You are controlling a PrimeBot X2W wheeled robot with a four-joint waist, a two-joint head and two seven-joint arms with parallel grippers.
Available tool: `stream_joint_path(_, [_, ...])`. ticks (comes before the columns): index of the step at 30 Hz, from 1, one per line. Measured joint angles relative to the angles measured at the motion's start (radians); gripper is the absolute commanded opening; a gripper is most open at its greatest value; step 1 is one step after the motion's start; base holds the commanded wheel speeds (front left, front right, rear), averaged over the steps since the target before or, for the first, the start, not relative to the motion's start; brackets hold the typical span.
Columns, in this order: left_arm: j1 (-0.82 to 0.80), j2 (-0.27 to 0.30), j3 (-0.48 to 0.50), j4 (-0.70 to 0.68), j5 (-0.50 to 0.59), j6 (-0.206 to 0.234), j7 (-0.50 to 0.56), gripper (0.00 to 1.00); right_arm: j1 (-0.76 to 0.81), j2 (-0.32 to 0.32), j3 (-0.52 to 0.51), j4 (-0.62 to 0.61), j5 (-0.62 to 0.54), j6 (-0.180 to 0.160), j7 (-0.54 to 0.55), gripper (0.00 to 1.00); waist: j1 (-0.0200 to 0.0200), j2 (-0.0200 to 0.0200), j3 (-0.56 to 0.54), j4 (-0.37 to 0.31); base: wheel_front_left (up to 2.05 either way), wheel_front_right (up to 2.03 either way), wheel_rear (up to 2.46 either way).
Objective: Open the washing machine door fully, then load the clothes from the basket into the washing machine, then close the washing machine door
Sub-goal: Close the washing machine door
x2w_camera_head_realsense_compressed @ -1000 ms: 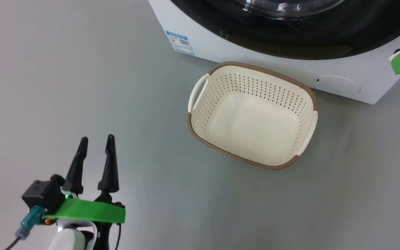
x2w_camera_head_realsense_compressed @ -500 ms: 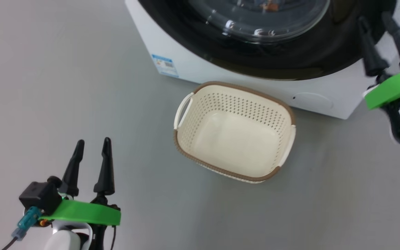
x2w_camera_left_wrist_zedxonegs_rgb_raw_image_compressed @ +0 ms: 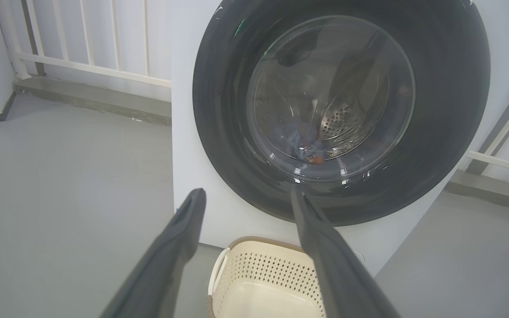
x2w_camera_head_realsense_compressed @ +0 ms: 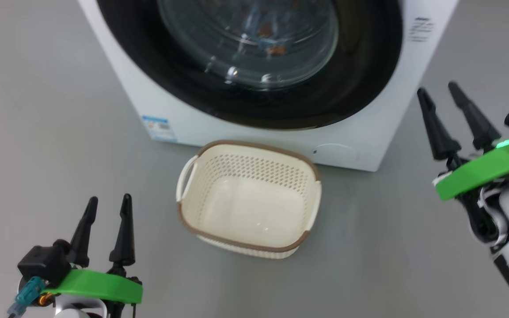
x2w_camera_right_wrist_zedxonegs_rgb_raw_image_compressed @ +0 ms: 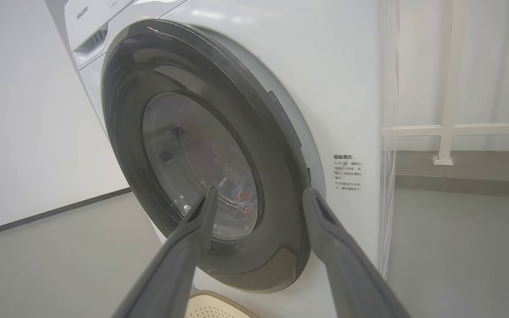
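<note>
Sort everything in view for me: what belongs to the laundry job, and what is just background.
Belongs to the job:
- washing machine
- washing machine door, shut
- clothes, seen through the glass
- basket, empty, in front of the machine
- left gripper and right gripper, both open

Just background:
- white railing
- grey floor
- blue label on the machine's front

clothes [x2w_camera_left_wrist_zedxonegs_rgb_raw_image_compressed: 301,141] a dim blur behind the glass of the washing machine door [x2w_camera_left_wrist_zedxonegs_rgb_raw_image_compressed: 219,110]

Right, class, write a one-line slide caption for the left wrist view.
Open left gripper faces the shut washing machine door, clothes behind its glass, empty basket below.
</note>
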Motion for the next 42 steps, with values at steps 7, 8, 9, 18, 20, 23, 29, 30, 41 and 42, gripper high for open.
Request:
stream_joint_path(7, [0.04,0.022,0.007,-0.012,0.0,0.013,0.01,1.0,0.095,0.019,-0.021,-0.041,-0.015,0.0,0.0,1.0,0.0001,0.0,-0.058,-0.09,0.0,0.0,0.0])
stream_joint_path(8, [0.04,0.022,0.007,-0.012,0.0,0.013,0.01,1.0,0.095,0.019,-0.021,-0.041,-0.015,0.0,0.0,1.0,0.0001,0.0,-0.058,-0.09,0.0,0.0,0.0])
stream_joint_path(9, [0.046,0.026,0.008,-0.014,-0.001,0.018,0.011,1.0,0.108,0.02,-0.024,-0.047,-0.016,0.0,0.0,1.0,0.0,0.0,-0.065,-0.104,0.0,0.0,0.0])
stream_joint_path(18, [0.09,0.027,0.014,-0.044,-0.013,0.028,0.011,1.0,0.215,0.037,-0.061,-0.068,-0.068,0.0,0.0,1.0,0.0,0.0,-0.121,-0.212,0.0,0.0,0.0])
stream_joint_path(20, [0.101,0.028,0.016,-0.05,-0.016,0.032,0.011,1.0,0.236,0.049,-0.073,-0.069,-0.069,0.0,0.0,1.0,0.0,0.0,-0.131,-0.232,0.0,0.0,0.0])
stream_joint_path(23, [0.105,0.028,0.018,-0.06,-0.03,0.033,0.012,1.0,0.259,0.052,-0.082,-0.072,-0.075,0.0,0.0,1.0,0.0,0.0,-0.144,-0.259,0.0,0.0,0.0])
stream_joint_path(29, [0.122,0.028,0.018,-0.079,-0.042,0.035,0.021,1.0,0.305,0.063,-0.114,-0.078,-0.082,0.0,0.0,1.0,0.0,0.0,-0.162,-0.296,0.0,0.0,0.0])
stream_joint_path(30, [0.122,0.028,0.018,-0.081,-0.046,0.035,0.021,1.0,0.313,0.065,-0.115,-0.08,-0.086,0.0,0.0,1.0,0.0,0.0,-0.164,-0.3,0.0,0.0,0.0])
stream_joint_path(41, [0.142,0.028,0.013,-0.093,-0.055,0.046,0.036,1.0,0.34,0.079,-0.139,-0.09,-0.104,0.0,0.0,1.0,0.0,0.0,-0.171,-0.314,0.0,0.0,0.0])
stream_joint_path(42, [0.142,0.028,0.012,-0.093,-0.055,0.049,0.039,1.0,0.346,0.079,-0.141,-0.091,-0.104,0.0,0.0,1.0,0.0,0.0,-0.171,-0.313,0.0,0.0,0.0])
